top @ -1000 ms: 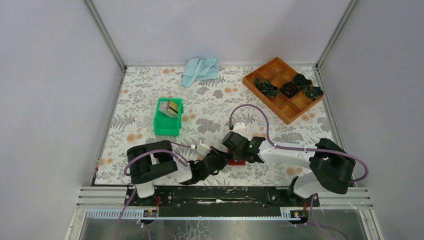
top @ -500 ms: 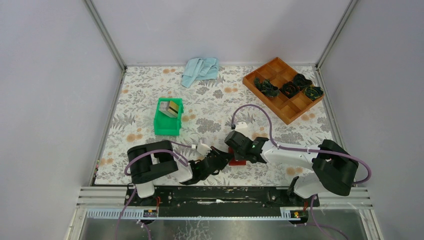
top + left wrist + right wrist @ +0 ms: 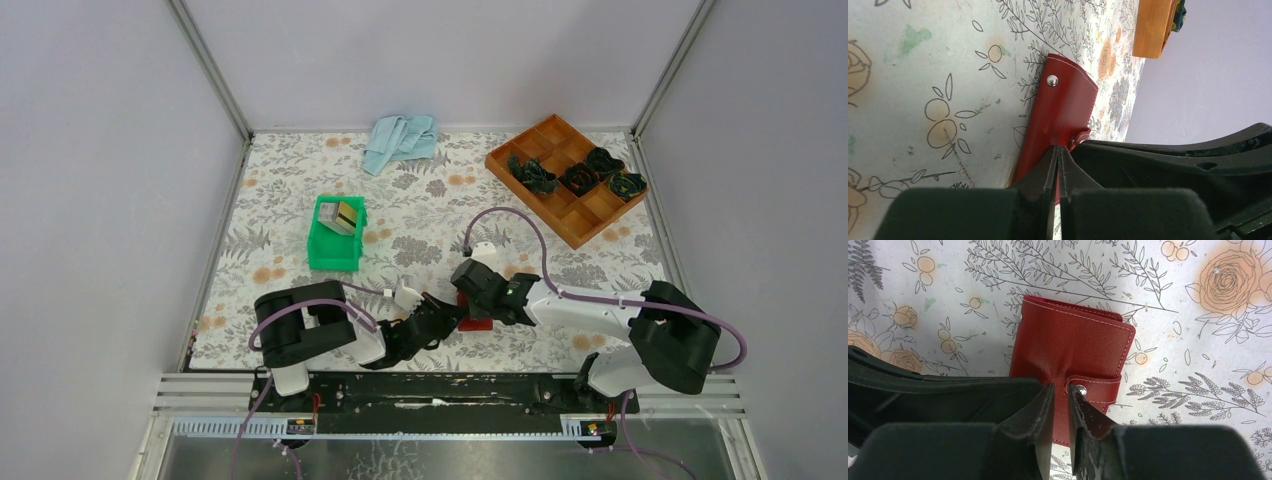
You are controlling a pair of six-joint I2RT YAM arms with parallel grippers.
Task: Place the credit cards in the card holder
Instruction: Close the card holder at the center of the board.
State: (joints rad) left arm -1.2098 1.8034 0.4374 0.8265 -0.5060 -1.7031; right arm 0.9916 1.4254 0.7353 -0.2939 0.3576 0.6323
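The table (image 3: 430, 200) wears a flowered cloth and fills the middle of the top view. The two arms reach in from 6 o'clock, the left arm (image 3: 310, 330) bent low at 7 o'clock and the right arm (image 3: 600, 315) stretched across from 5 o'clock. Their tips meet near the table's near edge.

An orange compartment tray (image 3: 590, 215) sits at 2 o'clock with dark green items (image 3: 580, 178) in several of its cells. A green bin (image 3: 330, 255) stands at 10 o'clock from the table's centre. A pale blue cloth (image 3: 402, 140) lies crumpled at 12 o'clock by the far edge.

The card holder (image 3: 474, 322) lies at 6 o'clock, folded closed, dark red side up, flat on the cloth between the two wrists. The left gripper (image 3: 1058, 150) has its fingers pressed together on the edge of the card holder, a sliver of red showing between them. The right gripper (image 3: 1060, 389) has its jaws a narrow gap apart, tips down on the red leather at the snap tab (image 3: 1098, 385), and the leather is creased just ahead of them.

The credit cards (image 3: 345, 216) sit in the green bin, well apart from the card holder, at 10 o'clock from it. A metal stud (image 3: 1052, 80) shows near one corner of the card holder.
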